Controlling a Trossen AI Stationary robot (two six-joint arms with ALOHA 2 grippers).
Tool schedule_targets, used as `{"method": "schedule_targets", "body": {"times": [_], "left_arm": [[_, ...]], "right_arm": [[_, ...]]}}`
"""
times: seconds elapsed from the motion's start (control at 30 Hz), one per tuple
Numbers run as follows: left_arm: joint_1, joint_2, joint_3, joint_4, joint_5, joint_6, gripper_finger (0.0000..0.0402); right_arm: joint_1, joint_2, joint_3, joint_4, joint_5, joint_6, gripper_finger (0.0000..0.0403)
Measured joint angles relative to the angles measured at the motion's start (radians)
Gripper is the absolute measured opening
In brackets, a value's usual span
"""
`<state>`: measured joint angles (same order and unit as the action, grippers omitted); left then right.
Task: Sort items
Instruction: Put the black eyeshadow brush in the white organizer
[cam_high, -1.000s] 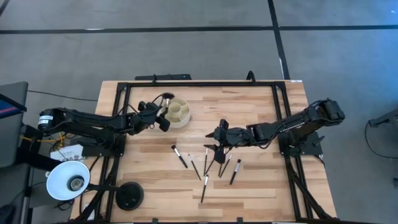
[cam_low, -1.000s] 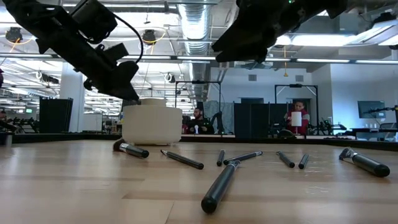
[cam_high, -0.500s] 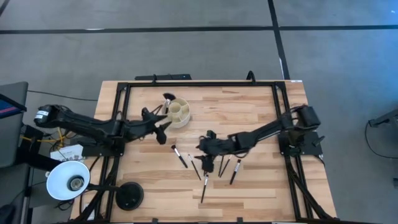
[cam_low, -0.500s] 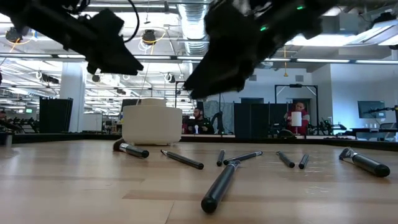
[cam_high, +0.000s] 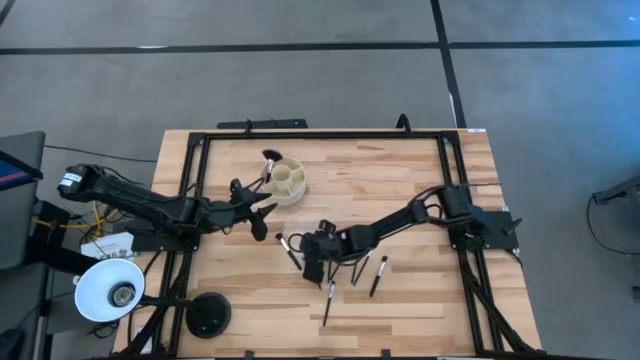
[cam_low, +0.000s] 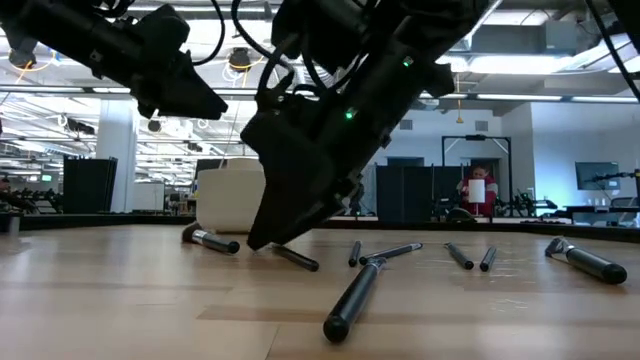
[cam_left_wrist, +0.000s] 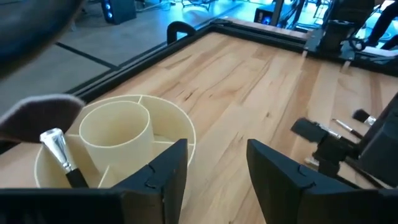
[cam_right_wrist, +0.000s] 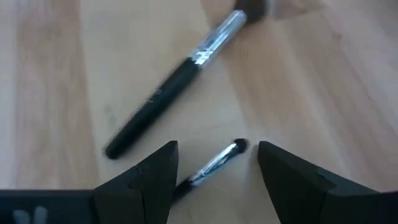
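The cream cup (cam_high: 288, 180) sits near the back of the table, and I will place everything in it. On the left of the cup hangs the left gripper (cam_high: 262, 208), just beside the cup and up in the air. Its fingers (cam_left_wrist: 166, 171) are spread apart with nothing between them. It looks like it is waiting there, out of the way. One big fluffy brush (cam_left_wrist: 50, 127) stands in a side part of the cup, head up, so that one looks sorted already.

In front of the cup, a bit to the right, the other brushes lie loose on the wood. The right gripper (cam_high: 312, 262) is low over them, pointing down. Its fingers (cam_right_wrist: 149, 171) are wide apart, one on each side of a thin small brush (cam_right_wrist: 211, 163), not touching it yet. I think it stands like that so it can close on the brush. A thicker dark brush (cam_right_wrist: 174, 81) lies near, so it might get bumped. More brushes (cam_high: 377, 275) lie farther right of the cup.
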<state>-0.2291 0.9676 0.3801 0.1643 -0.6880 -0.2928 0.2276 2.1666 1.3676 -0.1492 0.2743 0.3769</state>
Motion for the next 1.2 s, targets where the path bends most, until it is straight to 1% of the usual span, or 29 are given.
{"method": "schedule_targets", "body": {"times": [0.1,0.2,0.27,0.43,0.47,0.5,0.63,0.73,0.93,1.07,1.13,1.2], "left_arm": [[0.0,0.004,0.0,0.0,0.0,0.0,0.0163],[0.0,0.009,0.0,0.0,0.0,0.0,0.0163],[0.0,0.009,0.0,0.002,0.0,0.0,0.0163],[0.0,0.009,0.0,0.001,0.0,0.0,0.0163],[0.0,0.009,0.0,0.001,0.0,0.0,0.0163],[0.0,0.009,0.0,0.001,0.0,0.0,0.0163],[0.0,0.009,0.0,0.001,0.0,-0.001,0.0163],[0.0,0.009,0.0,0.001,0.0,-0.001,0.0163],[0.0,0.009,0.0,0.001,0.0,-0.001,0.0163],[0.0,0.009,0.0,0.001,0.0,-0.002,0.0163],[0.0,0.009,0.0,0.001,0.001,-0.002,0.0163],[0.0,0.009,0.0,0.001,0.0,-0.003,0.0163]], "right_arm": [[0.001,0.014,0.004,0.004,0.022,0.001,0.0211],[0.003,0.028,0.005,0.015,0.028,0.01,0.0184],[0.003,0.04,0.006,0.019,0.031,0.021,0.0152],[0.002,0.042,0.005,0.013,0.025,0.013,0.0041],[0.002,0.037,0.005,0.016,0.025,0.006,0.0022],[0.002,0.033,0.004,0.02,0.024,-0.009,0.0012],[0.004,0.032,0.0,0.057,0.025,-0.028,0.0015],[0.003,0.029,-0.001,0.072,0.019,-0.045,0.0004],[0.003,0.019,-0.003,0.089,0.012,-0.09,0.0002],[0.004,-0.045,-0.004,0.114,0.03,-0.152,0.0001],[0.006,-0.101,-0.003,0.136,0.045,-0.21,0.0001],[0.015,-0.172,-0.003,0.141,0.086,-0.287,0.0001]]}}
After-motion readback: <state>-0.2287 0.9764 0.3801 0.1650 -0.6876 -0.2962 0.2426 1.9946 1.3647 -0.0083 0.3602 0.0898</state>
